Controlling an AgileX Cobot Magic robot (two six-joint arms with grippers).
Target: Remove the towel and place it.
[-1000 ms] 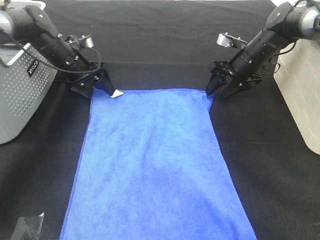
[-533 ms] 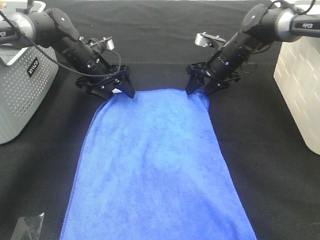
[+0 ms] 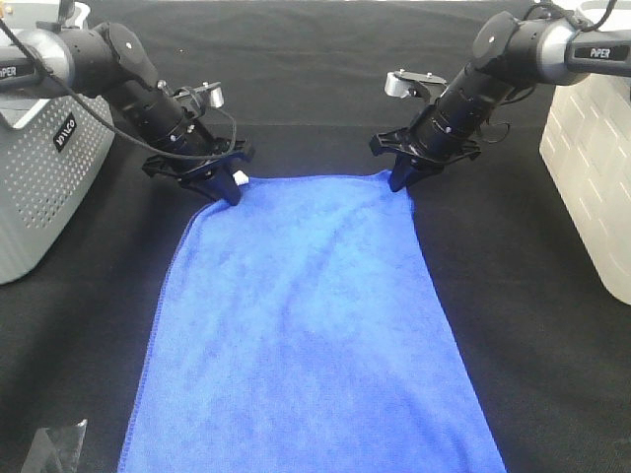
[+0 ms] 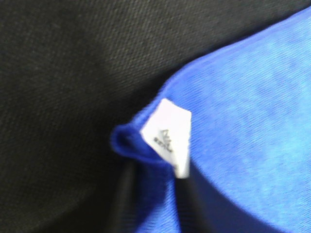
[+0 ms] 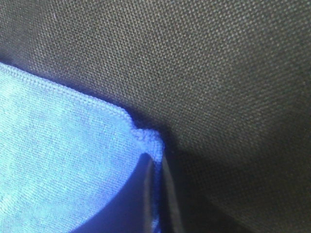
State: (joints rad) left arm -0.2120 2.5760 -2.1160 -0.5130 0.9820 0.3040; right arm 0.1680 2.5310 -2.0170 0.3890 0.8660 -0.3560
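The blue towel [image 3: 306, 325] lies flat on the black table cover, stretching from the middle toward the near edge. My left gripper [image 3: 229, 187] is shut on its far left corner, where the small white tag [image 3: 240, 178] sticks out. The left wrist view shows that tag [image 4: 170, 138] and the bunched towel [image 4: 252, 111] corner pinched in the left gripper [image 4: 165, 191]. My right gripper [image 3: 401, 179] is shut on the far right corner. Up close in the right wrist view, the towel [image 5: 58, 155] edge is nipped between the dark fingers of the right gripper [image 5: 156, 194].
A grey perforated basket [image 3: 39, 187] stands at the left edge, on the near side of the left arm. A white basket [image 3: 592, 168] stands at the right edge. A small clear plastic piece [image 3: 54, 448] lies at the near left corner. Black cloth [image 3: 315, 59] covers the table.
Both grippers came in from outside the towel's far corners, stood open over them, and have now closed on them. The towel's far edge has pulled slightly narrower.
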